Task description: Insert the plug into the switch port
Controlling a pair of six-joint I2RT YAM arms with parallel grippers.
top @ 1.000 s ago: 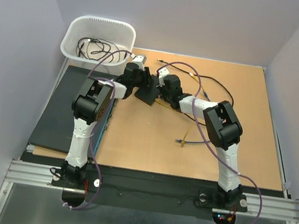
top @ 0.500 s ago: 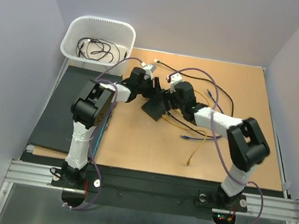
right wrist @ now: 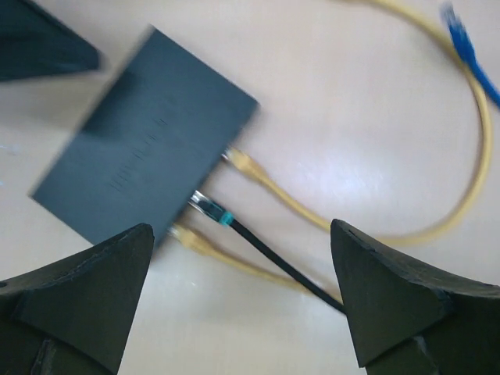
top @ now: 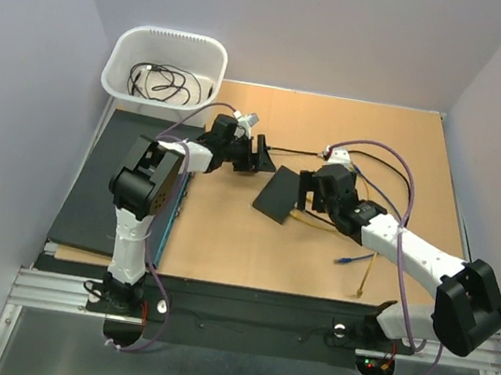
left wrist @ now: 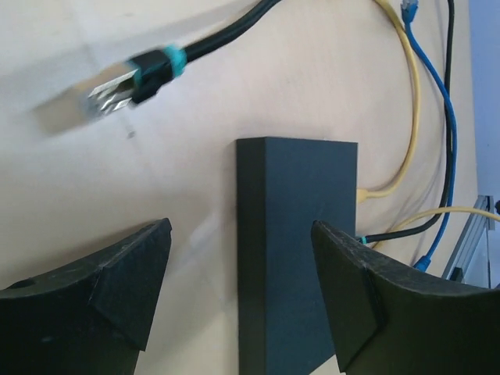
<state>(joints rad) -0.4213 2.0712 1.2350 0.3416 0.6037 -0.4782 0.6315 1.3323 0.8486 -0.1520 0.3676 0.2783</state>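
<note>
The flat black switch box [top: 280, 195] lies on the wooden table between the two arms. In the right wrist view the box [right wrist: 148, 156] has a black plug with a teal band [right wrist: 211, 209] at its long edge. The plug's metal tip is in a switch port [right wrist: 194, 197], between two yellow plugs [right wrist: 242, 162]. My right gripper [right wrist: 241, 234] stands open just behind it, holding nothing. My left gripper [left wrist: 241, 234] is open too, to the left of the box [left wrist: 297, 250] and apart from it. A second teal-banded plug [left wrist: 133, 78] lies loose beyond the box.
Yellow cables [left wrist: 410, 101] and blue cables [left wrist: 449, 133] trail over the table to the right of the box. A blue plug [top: 345, 258] lies near the right arm. A white bin [top: 117, 69] of black cables stands at the back left, above a black mat [top: 99, 193].
Both grippers have opened. The right arm has drawn back right and nearer, the left gripper has come nearer, and the box now lies flat, shifted right.
</note>
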